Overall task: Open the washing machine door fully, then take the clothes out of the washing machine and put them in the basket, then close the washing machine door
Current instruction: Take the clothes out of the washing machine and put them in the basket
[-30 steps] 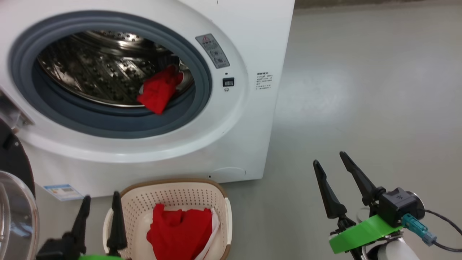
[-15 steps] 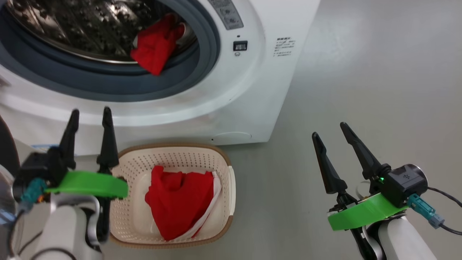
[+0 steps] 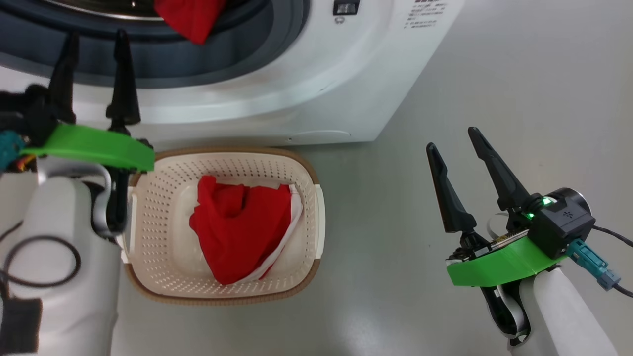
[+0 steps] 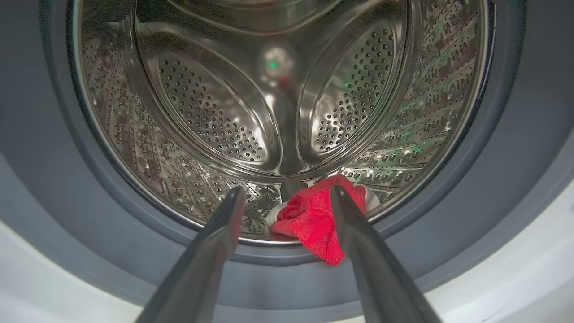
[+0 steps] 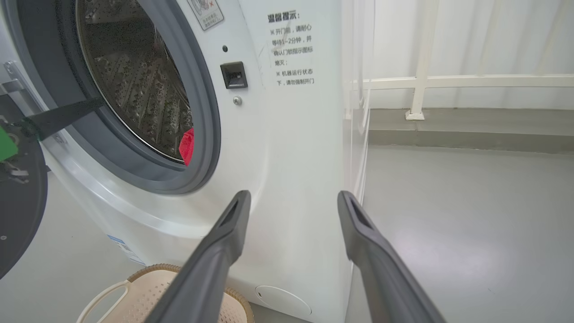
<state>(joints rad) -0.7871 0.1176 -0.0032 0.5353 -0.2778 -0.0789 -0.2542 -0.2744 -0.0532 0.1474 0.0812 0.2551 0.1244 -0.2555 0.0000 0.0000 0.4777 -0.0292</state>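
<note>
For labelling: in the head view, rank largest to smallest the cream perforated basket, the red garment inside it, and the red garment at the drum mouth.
Cream perforated plastic basket
Red fabric garment inside it
Red fabric garment at drum mouth, cropped at top, true size unsure

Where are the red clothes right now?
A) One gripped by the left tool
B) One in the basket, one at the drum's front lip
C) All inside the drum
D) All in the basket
B: one red garment lies in the basket; a second red garment hangs at the drum lip of the washing machine, ahead of the open, empty left tool.
</note>
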